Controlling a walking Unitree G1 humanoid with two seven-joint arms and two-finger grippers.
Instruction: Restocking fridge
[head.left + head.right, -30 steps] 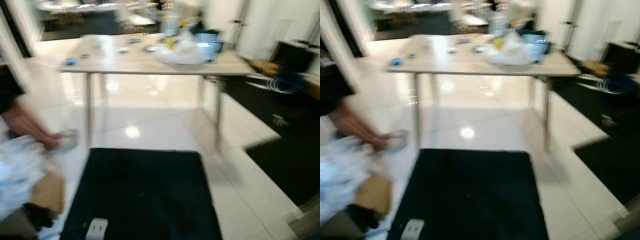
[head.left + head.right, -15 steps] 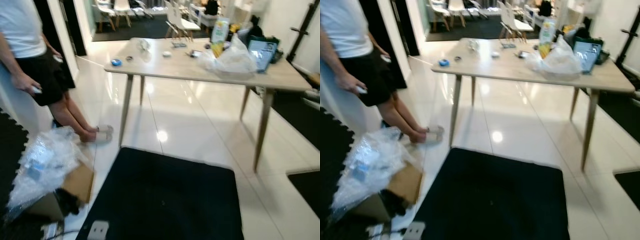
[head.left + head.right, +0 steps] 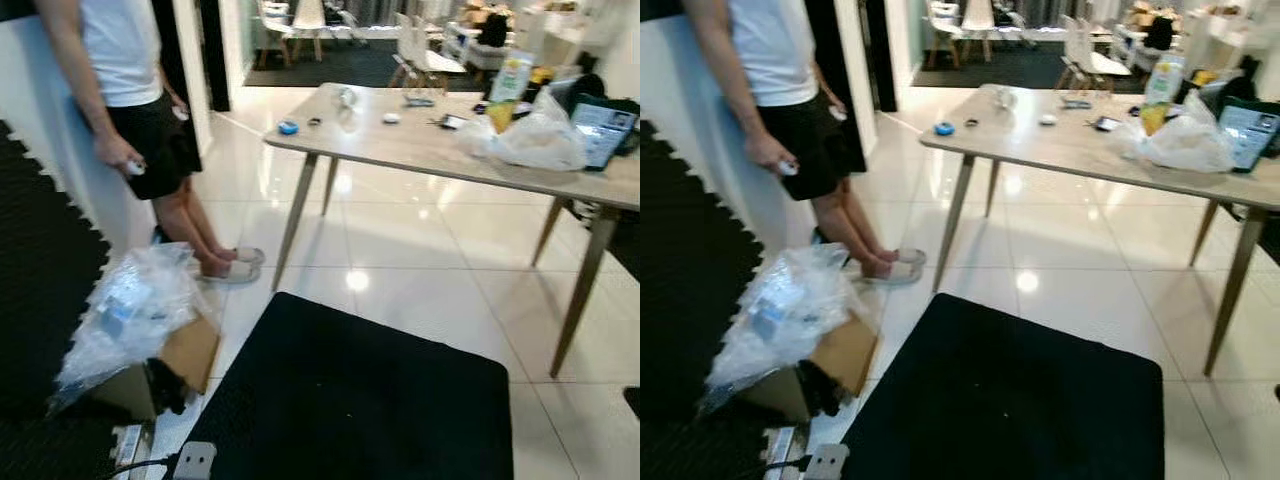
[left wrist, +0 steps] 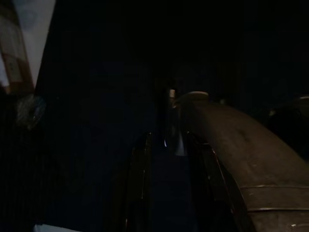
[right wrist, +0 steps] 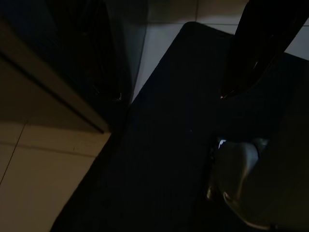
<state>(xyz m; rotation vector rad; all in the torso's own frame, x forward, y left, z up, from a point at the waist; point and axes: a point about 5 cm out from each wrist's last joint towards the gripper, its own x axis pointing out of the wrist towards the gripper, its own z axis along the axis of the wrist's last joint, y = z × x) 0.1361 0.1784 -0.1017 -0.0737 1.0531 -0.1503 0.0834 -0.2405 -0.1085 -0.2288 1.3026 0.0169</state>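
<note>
A light wooden table (image 3: 400, 140) stands ahead on the glossy white tile floor. On its far right end are a tall drink carton (image 3: 512, 76), a white plastic bag (image 3: 535, 142) and a blue-screened tablet (image 3: 605, 126). Small items lie near its left end, among them a blue round thing (image 3: 289, 127). My right gripper (image 5: 170, 95) hangs open above the black floor mat (image 5: 164, 159), with nothing between its fingers. In the very dark left wrist view my left gripper (image 4: 168, 140) hangs idle over the same dark mat.
A person (image 3: 130, 110) in a white shirt and black shorts stands at the left by a white wall. Bubble wrap (image 3: 135, 310) lies over a cardboard box (image 3: 185, 355). A power strip (image 3: 190, 462) sits at the edge of the black mat (image 3: 360, 400). Chairs (image 3: 415, 50) stand beyond the table.
The camera has swung left and the blur has cleared. The table now sits further right in the picture and the person and bubble wrap are more fully in sight.
</note>
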